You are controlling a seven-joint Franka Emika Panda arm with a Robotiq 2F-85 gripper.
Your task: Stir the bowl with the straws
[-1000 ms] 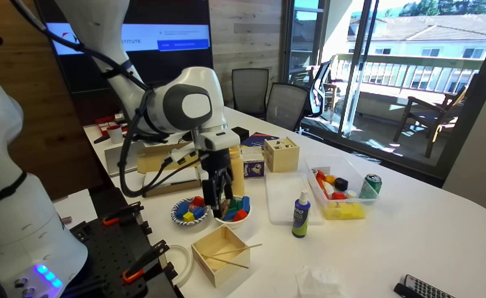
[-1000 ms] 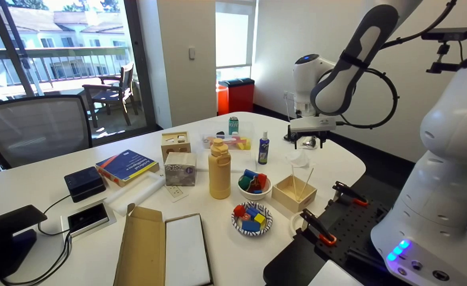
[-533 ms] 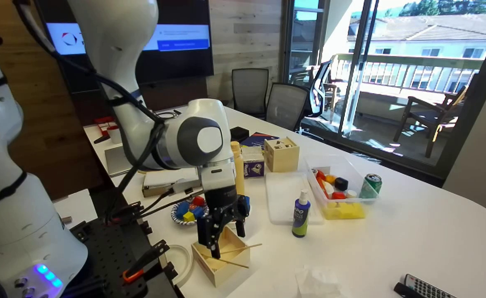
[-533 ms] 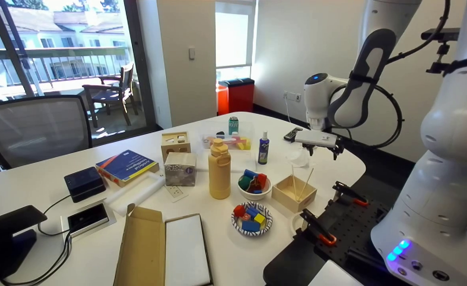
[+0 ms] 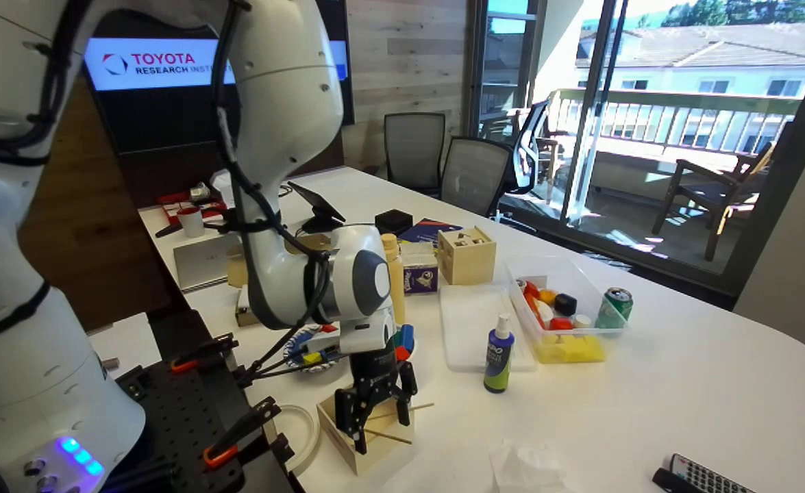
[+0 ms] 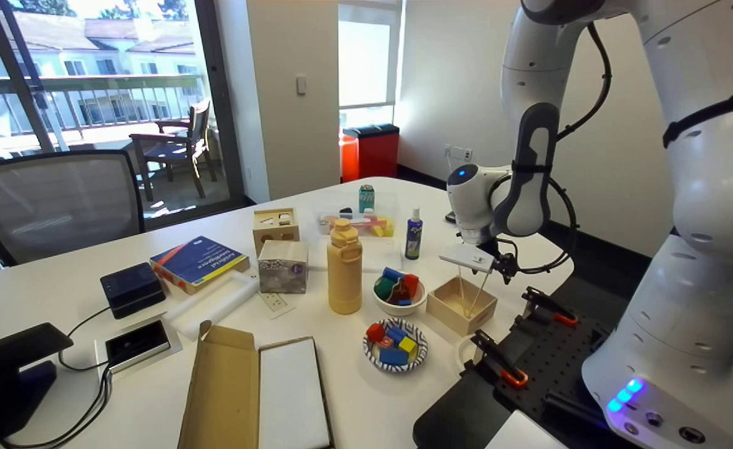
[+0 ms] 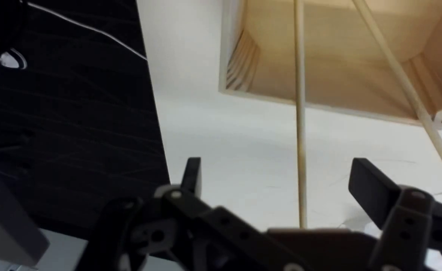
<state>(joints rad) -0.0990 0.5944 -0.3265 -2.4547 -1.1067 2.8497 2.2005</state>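
Several mesh-backed chairs (image 5: pixel 472 174) stand beside the white table (image 5: pixel 649 390).

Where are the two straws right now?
In the wrist view, right of centre, the straws jut out over the rim of the wooden box; one shows in the gap of the open gripper.

Looks like an office meeting room in here: mesh-backed chairs (image 5: pixel 474 174) by a long white surface (image 5: pixel 601 411), power sockets (image 6: pixel 275 303) let into it, a big wall screen (image 5: pixel 169 82) reading "Toyota Research".
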